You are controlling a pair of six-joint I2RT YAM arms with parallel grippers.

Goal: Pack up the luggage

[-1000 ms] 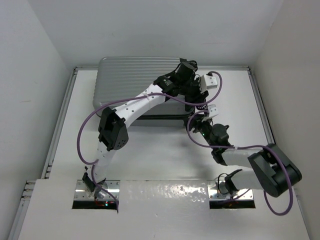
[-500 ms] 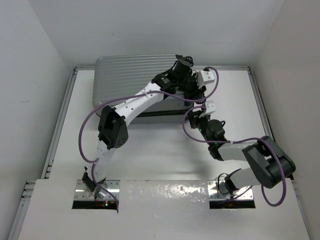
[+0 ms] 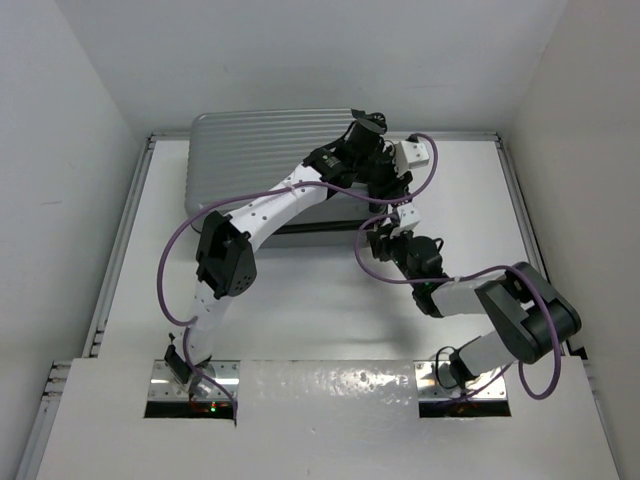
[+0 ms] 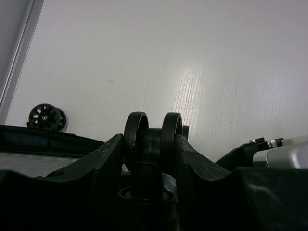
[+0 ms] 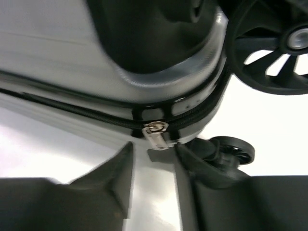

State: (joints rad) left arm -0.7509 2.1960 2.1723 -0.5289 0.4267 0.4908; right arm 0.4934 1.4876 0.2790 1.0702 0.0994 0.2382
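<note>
The luggage (image 3: pixel 262 152) lies closed at the back of the table, silver-grey ribbed shell up. My left gripper (image 3: pixel 390 188) reaches over its right end. In the left wrist view the gripper (image 4: pixel 151 140) is shut on a black double wheel (image 4: pixel 153 129), one finger pressed on each side. My right gripper (image 3: pixel 381 240) is at the suitcase's near right corner. In the right wrist view it (image 5: pixel 154 148) is open, and the metal zipper pull (image 5: pixel 157 136) hangs from the black zipper line just above the gap between its fingertips (image 5: pixel 121 166), not gripped.
A second wheel (image 4: pixel 46 117) shows at the left in the left wrist view. Two more wheels (image 5: pixel 275 48) (image 5: pixel 232 152) sit right of my right gripper. White walls close the table on three sides. A metal rail (image 3: pixel 120 240) runs along the left edge.
My right gripper has moved left, in toward the suitcase's near right corner. The suitcase and my left gripper shifted slightly left early on, then stayed still.
</note>
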